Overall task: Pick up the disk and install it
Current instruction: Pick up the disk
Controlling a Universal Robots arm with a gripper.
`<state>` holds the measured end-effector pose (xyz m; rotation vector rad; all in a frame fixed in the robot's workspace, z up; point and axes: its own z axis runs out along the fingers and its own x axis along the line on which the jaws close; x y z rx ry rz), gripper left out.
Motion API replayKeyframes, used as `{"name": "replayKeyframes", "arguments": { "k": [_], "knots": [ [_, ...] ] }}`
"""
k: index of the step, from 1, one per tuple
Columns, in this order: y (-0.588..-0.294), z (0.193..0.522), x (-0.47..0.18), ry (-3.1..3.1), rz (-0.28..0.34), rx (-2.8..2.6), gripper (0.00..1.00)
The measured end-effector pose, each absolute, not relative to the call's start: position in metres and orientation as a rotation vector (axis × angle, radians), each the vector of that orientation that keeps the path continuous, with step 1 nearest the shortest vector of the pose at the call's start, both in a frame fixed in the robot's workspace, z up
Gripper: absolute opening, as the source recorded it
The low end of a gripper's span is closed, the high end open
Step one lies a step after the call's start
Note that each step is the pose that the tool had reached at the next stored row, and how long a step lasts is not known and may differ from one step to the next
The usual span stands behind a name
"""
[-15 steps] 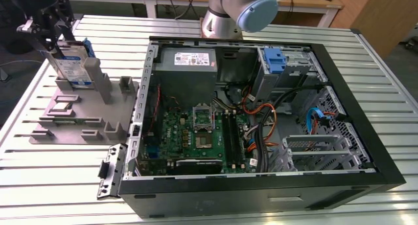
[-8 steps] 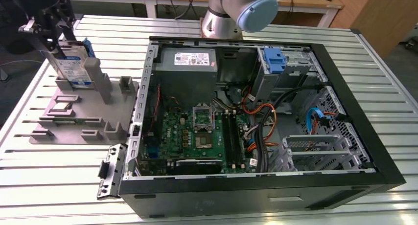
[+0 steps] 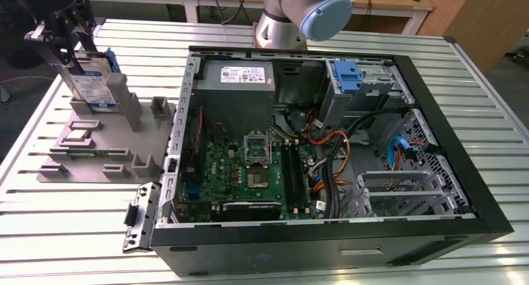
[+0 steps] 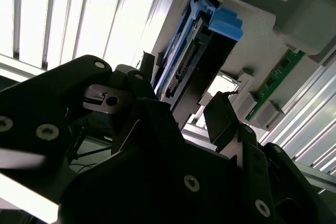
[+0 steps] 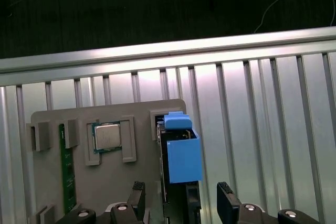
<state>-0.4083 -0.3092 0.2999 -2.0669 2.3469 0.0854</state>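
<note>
Surroundings: An open black computer case (image 3: 331,238) lies at the centre of the exterior view, on a slatted metal table (image 3: 74,235).
Disk: The silver hard drive with blue plastic rails (image 3: 93,87) stands on edge in a grey slotted tray (image 3: 91,158) at upper left.
Claw: The black gripper (image 5: 181,193) hangs above the drive, its fingers (image 5: 137,192) spread on either side and clear of it.
First wrist view: A square processor chip (image 5: 107,136) and a green memory stick (image 5: 65,166) sit in the tray.

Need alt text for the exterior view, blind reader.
A black robot claw hangs at the top of a flat silver hard drive with blue rails, upright in a grey plastic fixture at the exterior view's left. Beside it an open black computer case lies on a slatted metal table.
</note>
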Motion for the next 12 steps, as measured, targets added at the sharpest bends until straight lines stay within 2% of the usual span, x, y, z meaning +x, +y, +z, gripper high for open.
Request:
{"name": "replayKeyframes", "arguments": {
  "k": [11,12],
  "knots": [
    [-0.3092,0.3002,-0.4083,2.347,0.085,-2.067,0.64],
    [-0.3092,0.3002,-0.4083,2.347,0.085,-2.067,0.56]
  ]
}}
